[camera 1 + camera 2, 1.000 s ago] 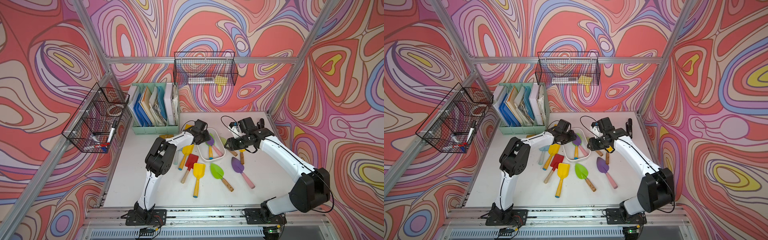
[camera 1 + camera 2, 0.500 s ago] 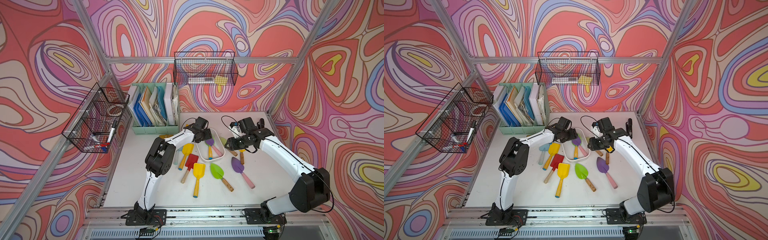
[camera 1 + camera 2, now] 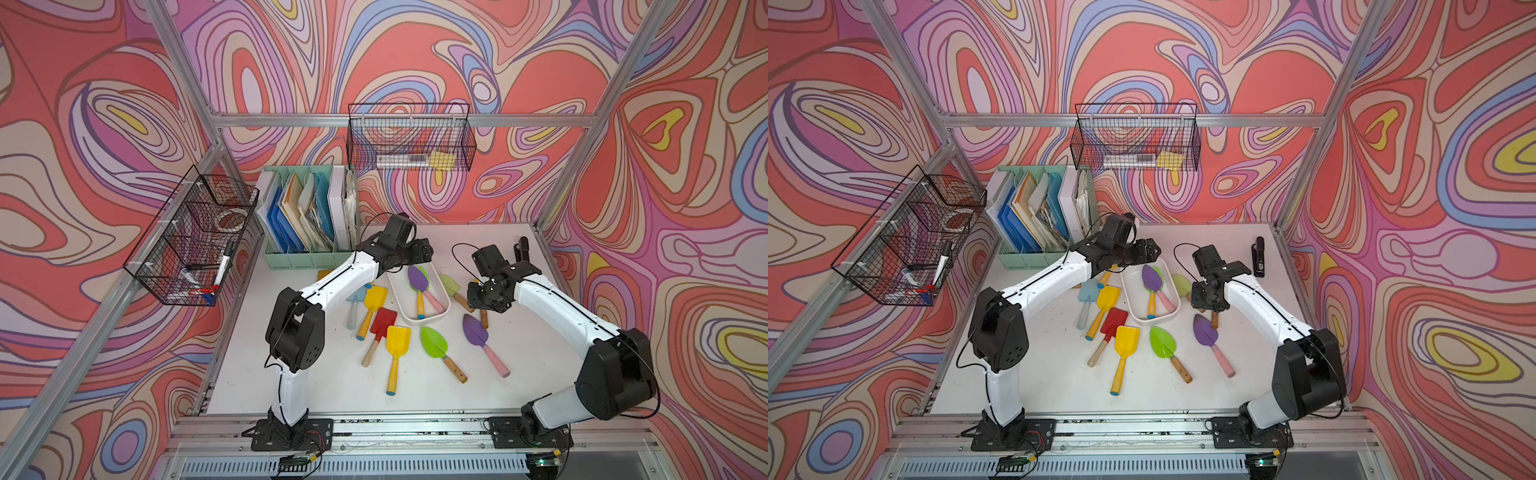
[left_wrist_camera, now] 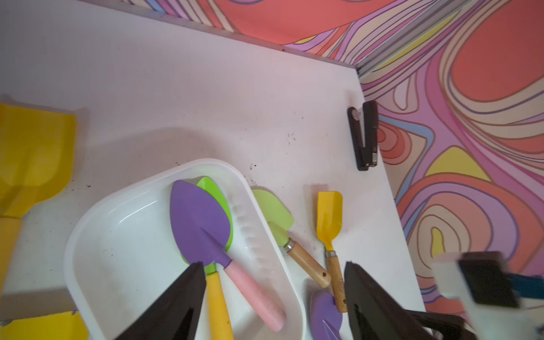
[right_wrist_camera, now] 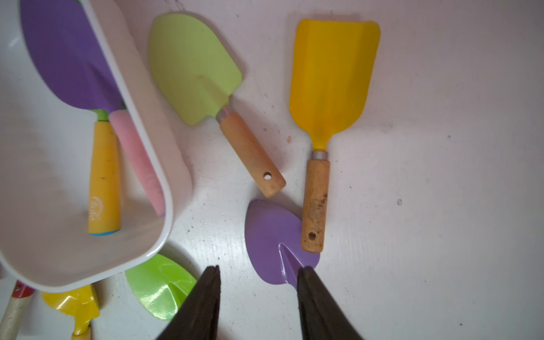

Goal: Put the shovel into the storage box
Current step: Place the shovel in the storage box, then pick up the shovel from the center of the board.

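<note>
The storage box [image 3: 432, 318] is set near the middle of the bench [image 3: 324, 390], toward its back edge. Two shovels are contained in it: a purple shovel [image 4: 203, 223] laid over a green shovel [image 4: 216, 192]. The left gripper [image 4: 273, 273] is spread above the box, empty. The right gripper [image 5: 259, 273] is parted, empty, over a second purple shovel [image 5: 275, 241] on the bench.

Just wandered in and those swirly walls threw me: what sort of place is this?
Probably a robot test booth: two arms bolted to a white table, patterned walls on an aluminium frame, and toy shovels beside a storage box.
</note>
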Robot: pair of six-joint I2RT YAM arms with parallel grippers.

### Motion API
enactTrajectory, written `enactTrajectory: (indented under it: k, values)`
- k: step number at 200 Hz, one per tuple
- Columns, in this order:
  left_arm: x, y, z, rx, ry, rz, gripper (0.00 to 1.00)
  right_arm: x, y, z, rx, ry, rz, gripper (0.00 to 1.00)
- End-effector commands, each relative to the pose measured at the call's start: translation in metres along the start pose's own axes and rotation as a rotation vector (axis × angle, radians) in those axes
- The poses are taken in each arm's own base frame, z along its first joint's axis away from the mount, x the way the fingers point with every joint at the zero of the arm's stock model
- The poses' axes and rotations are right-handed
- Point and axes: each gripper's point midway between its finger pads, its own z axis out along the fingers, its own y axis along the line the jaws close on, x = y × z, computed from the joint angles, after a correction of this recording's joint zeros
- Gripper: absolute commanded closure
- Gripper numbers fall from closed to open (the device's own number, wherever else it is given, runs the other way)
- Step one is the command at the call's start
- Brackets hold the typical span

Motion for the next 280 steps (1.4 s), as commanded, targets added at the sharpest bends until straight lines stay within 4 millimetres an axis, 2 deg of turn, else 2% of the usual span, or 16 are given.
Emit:
enactTrajectory:
  k: [1,41,96,166,185,203,227,280]
  values:
    - [0.005,-0.021,-0.013,0.096,0.015,0.046,0.19,0.009,-0.025,0.011,0.092,0.010,0.096,0.56]
    - [0.022,-0.023,-0.026,0.132,0.045,0.065,0.19,0.016,-0.046,0.033,0.075,0.048,0.163,0.56]
    - [0.035,-0.015,-0.029,0.110,0.065,0.067,0.19,0.009,-0.036,0.053,0.019,0.068,0.153,0.57]
    - [0.045,-0.008,-0.022,0.096,0.090,0.045,0.19,0.005,-0.047,0.080,0.075,0.103,0.137,0.57]
    - [0.039,-0.013,-0.021,0.113,0.068,0.049,0.19,0.004,-0.046,0.089,0.064,0.109,0.138,0.57]
    - [0.039,-0.014,-0.021,0.111,0.068,0.050,0.19,0.004,-0.043,0.095,0.051,0.114,0.139,0.62]
    - [0.038,-0.014,-0.021,0.108,0.066,0.052,0.19,0.001,-0.041,0.096,0.040,0.111,0.140,0.77]
    - [0.039,-0.018,-0.020,0.113,0.072,0.054,0.19,-0.005,-0.041,0.084,0.036,0.087,0.133,0.99]
